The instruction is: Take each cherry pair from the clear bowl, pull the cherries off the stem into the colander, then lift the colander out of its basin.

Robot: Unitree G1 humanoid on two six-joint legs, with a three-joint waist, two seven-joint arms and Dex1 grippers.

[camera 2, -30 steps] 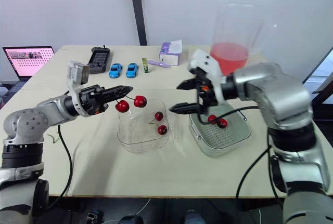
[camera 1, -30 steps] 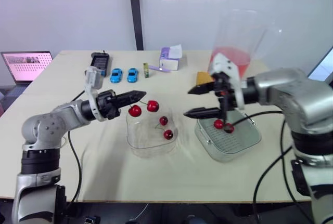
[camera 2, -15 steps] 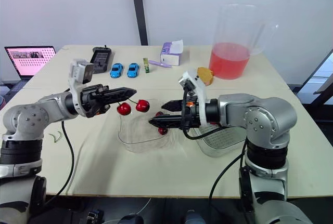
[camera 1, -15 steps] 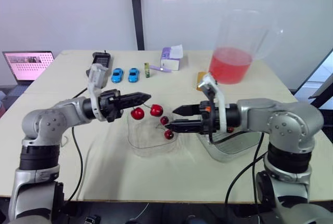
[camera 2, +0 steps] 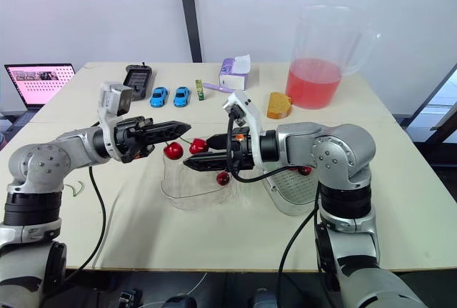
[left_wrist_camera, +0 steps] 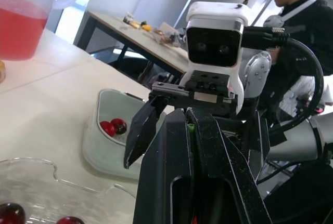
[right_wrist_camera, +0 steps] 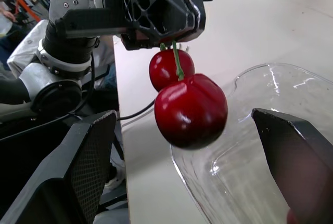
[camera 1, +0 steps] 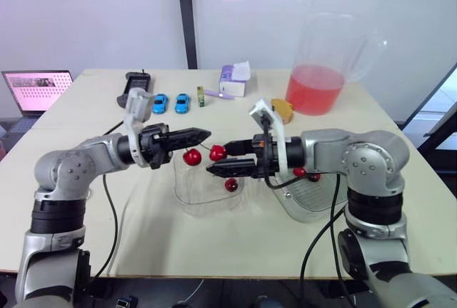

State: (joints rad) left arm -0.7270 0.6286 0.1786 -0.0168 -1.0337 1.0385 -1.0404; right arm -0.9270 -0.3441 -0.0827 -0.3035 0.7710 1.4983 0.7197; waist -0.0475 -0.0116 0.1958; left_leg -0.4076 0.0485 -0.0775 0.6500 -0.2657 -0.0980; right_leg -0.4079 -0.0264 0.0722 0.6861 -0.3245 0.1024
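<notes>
My left gripper [camera 1: 206, 135] is shut on the stem of a cherry pair [camera 1: 191, 156], which hangs above the clear bowl [camera 1: 203, 199]. My right gripper [camera 1: 218, 159] is open, and its fingers reach in on either side of the pair's nearer cherry [right_wrist_camera: 191, 110] without touching it. The second cherry [right_wrist_camera: 169, 68] hangs just behind it. At least one more cherry [camera 1: 230, 185] lies in the bowl. To the right, the colander [camera 1: 320, 197] sits in its basin with two loose cherries [left_wrist_camera: 112, 127] inside.
A tall pitcher of red liquid [camera 1: 321, 72] stands behind the colander beside an orange object [camera 1: 283, 110]. Two blue toy cars [camera 1: 170, 102], a black device [camera 1: 136, 85] and a tissue box [camera 1: 234, 79] line the far side. A laptop [camera 1: 36, 88] sits at the far left. A person [left_wrist_camera: 299, 5] is beyond the table.
My right gripper has swung left from above the colander to the hanging cherry pair, staying open. My left gripper has edged slightly right with the pair.
</notes>
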